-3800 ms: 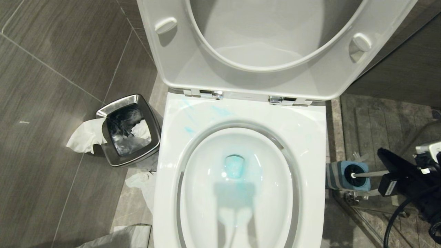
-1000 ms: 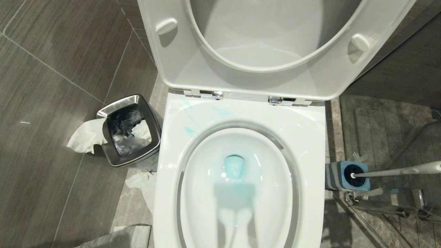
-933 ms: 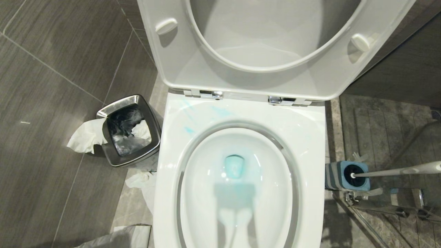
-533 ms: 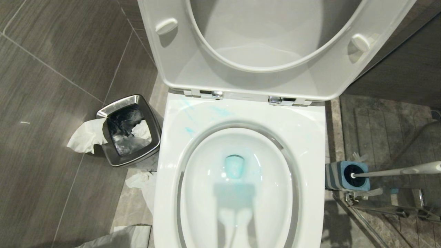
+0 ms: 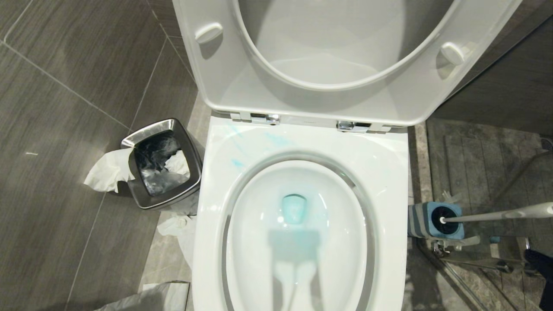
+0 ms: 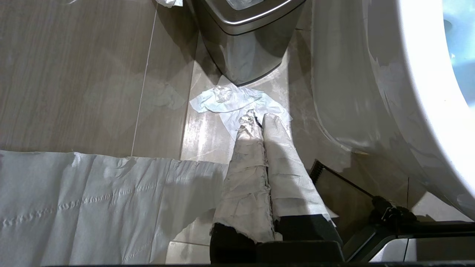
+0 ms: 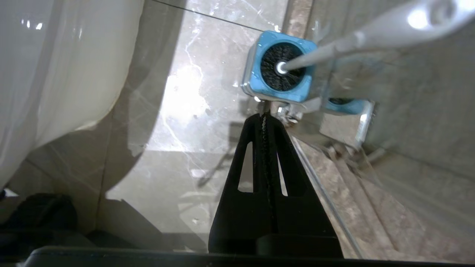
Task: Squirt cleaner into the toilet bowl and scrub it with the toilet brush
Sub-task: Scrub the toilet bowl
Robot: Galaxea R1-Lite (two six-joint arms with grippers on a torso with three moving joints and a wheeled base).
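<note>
Black right gripper [image 7: 264, 115] fingers pressed together, empty, just short of holder-parked toilet brush [image 7: 371, 31]

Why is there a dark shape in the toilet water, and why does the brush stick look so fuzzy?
Head view: the dark shape in the toilet bowl is a shadow lying over the turquoise cleaner. Right wrist view: the toilet brush handle sits close to the camera, so it blurs and shines with glare; the floor has a bright glare patch too. Left wrist view: the bowl's rim looks washed out.
</note>
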